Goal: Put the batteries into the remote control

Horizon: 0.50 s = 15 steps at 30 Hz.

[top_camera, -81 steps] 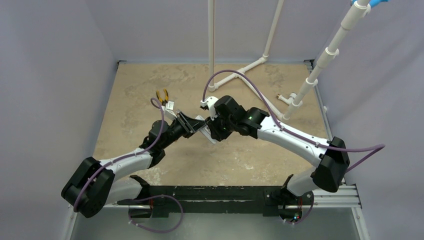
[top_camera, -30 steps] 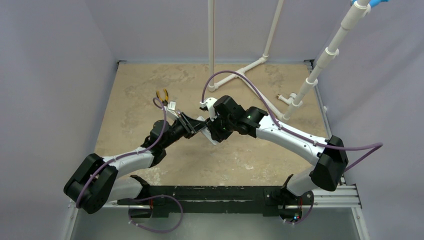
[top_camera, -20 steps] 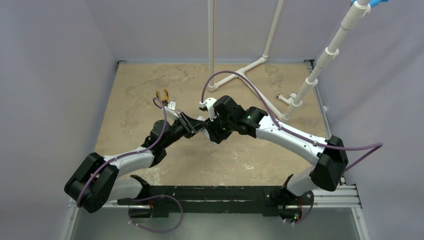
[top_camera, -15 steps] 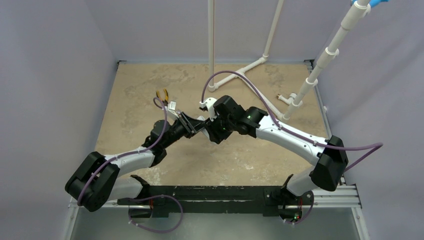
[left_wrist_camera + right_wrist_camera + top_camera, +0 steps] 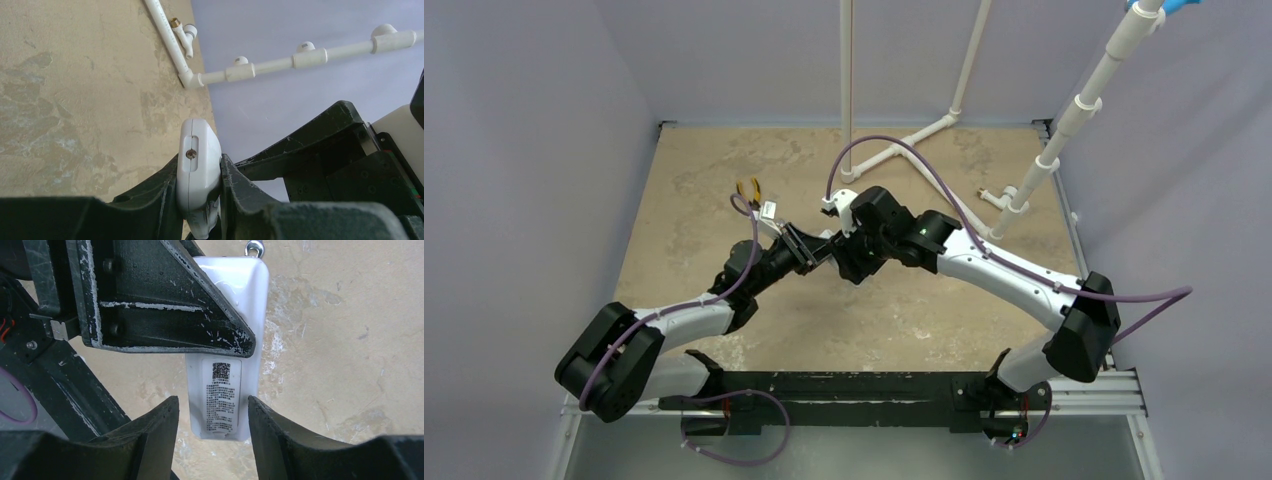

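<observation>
Grips remote control (image 5: 199,150) by its broad faces w/ L gripper (image 5: 198,169), above table (image 5: 924,320) ctr. Has R gripper (image 5: 211,407) open around remote's label end, fingers at 3 and 9 o'clock; contact unclear.

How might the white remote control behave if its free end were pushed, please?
Probably stiff: the remote control juts straight from the left pincer without sagging. Its glossy shell looks slippery, so a sideways push might make it pivot in that grip.
</observation>
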### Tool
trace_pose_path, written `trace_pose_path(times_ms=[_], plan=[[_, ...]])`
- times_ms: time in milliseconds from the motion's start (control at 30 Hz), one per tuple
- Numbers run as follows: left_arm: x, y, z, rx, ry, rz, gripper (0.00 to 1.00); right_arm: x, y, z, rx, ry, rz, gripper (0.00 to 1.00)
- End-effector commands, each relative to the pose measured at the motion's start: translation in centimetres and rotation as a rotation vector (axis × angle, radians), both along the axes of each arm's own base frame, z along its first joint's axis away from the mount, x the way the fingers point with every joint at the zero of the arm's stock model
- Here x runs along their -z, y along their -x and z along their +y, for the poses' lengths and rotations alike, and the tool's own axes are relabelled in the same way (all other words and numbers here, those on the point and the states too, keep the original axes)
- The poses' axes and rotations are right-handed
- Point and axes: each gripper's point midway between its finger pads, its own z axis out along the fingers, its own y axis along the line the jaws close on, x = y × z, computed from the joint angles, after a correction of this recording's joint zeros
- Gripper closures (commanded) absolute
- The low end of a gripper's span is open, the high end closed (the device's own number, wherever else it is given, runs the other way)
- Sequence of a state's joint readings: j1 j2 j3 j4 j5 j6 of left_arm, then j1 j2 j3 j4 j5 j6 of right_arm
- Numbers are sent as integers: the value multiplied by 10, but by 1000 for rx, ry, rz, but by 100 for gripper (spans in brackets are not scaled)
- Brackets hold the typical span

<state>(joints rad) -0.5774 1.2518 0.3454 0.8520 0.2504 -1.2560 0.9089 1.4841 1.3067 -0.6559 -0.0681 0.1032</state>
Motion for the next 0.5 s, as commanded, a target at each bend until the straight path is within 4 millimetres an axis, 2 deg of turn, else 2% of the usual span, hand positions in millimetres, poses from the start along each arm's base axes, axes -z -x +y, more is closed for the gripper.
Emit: trace_pose_path(times_ms=[0,100,300,467], plan=[[-23,2,-3,15,60,-69,100,-35,-10,8,3,-74,-87,48],[-23,2,-3,14,60,-69,100,-40,-11,7,9,-82,-101,40],[-22,4,-2,16,62,-68,100,-68,-18,-2,85,-151,-182,37],[-23,7,-3,26,73,-71,100,-95,-34,-30,283,-272,-329,18]])
